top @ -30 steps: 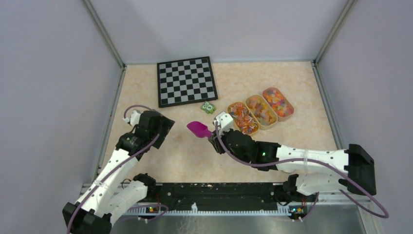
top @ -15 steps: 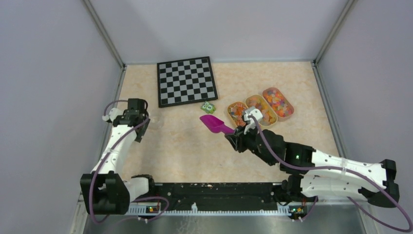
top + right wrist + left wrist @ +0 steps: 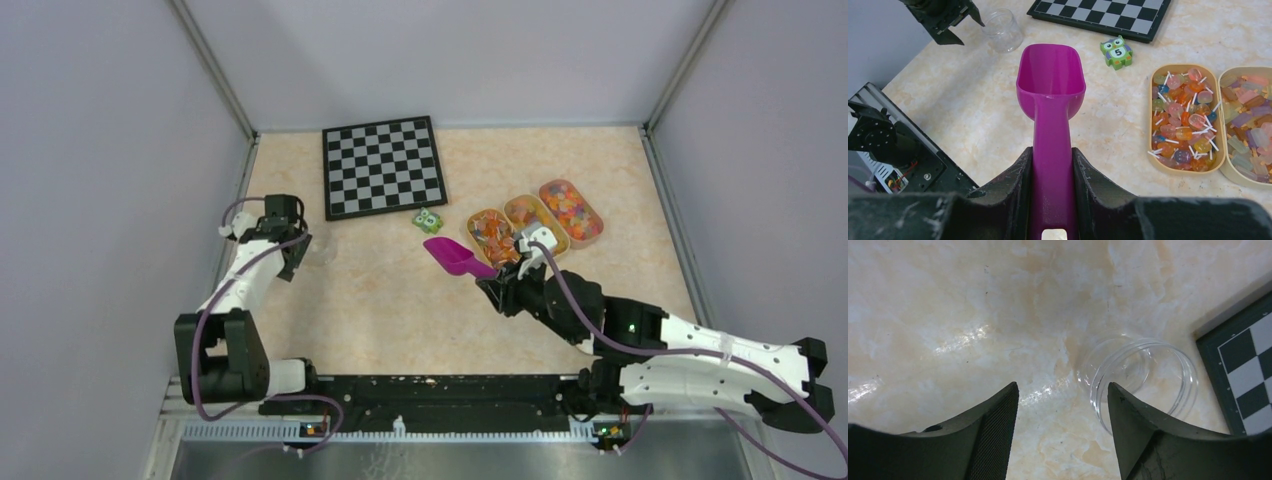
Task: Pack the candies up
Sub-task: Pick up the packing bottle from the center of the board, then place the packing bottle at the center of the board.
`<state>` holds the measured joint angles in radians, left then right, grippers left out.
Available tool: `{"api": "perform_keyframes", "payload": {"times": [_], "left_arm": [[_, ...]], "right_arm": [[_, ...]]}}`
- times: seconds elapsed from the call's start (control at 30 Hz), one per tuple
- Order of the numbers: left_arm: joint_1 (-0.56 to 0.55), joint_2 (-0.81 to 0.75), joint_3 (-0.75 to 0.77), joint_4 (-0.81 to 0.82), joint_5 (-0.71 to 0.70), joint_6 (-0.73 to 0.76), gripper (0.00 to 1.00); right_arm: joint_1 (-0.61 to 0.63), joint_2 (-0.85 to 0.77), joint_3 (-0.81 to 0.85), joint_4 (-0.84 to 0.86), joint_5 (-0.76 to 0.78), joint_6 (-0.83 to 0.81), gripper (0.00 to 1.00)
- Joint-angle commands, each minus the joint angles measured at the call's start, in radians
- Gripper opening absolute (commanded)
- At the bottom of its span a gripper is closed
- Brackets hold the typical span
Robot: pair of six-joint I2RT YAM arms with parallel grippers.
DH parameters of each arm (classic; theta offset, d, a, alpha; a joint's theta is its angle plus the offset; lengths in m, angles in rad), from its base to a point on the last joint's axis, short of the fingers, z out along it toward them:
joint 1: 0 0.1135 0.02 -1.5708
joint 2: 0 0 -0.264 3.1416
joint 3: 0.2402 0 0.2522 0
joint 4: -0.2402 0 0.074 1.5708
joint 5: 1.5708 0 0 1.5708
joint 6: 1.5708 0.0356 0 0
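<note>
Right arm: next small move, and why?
Probably swing the right pincer rightward to dip the magenta scoop into the nearest candy tray: the scoop's bowl is empty and sits left of those candies, pincer shut on its handle.

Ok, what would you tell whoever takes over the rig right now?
Left claw: open, empty, just short of the cup, which stands upright and empty.
Right claw: shut on the scoop by its handle; bowl empty, near the trays.
Candies: in the trays, none in the cup.
Done: scoop picked up.
Left: hold the cup, scoop candies, fill it.
</note>
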<state>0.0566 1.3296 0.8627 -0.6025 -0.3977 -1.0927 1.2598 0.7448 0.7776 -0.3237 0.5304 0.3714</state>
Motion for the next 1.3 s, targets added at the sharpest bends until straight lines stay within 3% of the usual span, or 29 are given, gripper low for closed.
{"api": "perform_keyframes", "payload": {"times": [0.0,0.2,0.33,0.47,0.6,0.73,1.0,1.27], "left_arm": [[0.008,0.093,0.079,0.012,0.035,0.036,0.69],[0.008,0.167,0.119,-0.012,0.119,0.098,0.57],[0.006,0.181,0.127,-0.023,0.195,0.157,0.34],[-0.017,0.149,0.115,-0.034,0.284,0.239,0.22],[-0.155,0.076,0.12,-0.001,0.438,0.402,0.0],[-0.336,0.041,0.145,-0.017,0.41,0.437,0.0],[-0.419,0.093,0.176,-0.024,0.407,0.577,0.0],[-0.486,0.163,0.204,-0.06,0.382,0.638,0.02]], "right_arm": [[-0.006,-0.035,-0.009,0.014,0.023,0.01,0.0],[-0.005,-0.043,-0.021,0.017,0.052,-0.001,0.0],[-0.005,-0.056,-0.024,0.026,0.054,-0.015,0.0],[-0.005,-0.051,-0.01,-0.002,0.08,-0.019,0.0],[-0.005,-0.013,0.034,-0.11,0.183,-0.019,0.0],[-0.012,0.02,0.085,-0.207,0.273,-0.019,0.0],[-0.076,0.093,0.16,-0.308,0.26,0.002,0.0],[-0.387,0.191,0.226,-0.389,-0.02,-0.042,0.0]]}}
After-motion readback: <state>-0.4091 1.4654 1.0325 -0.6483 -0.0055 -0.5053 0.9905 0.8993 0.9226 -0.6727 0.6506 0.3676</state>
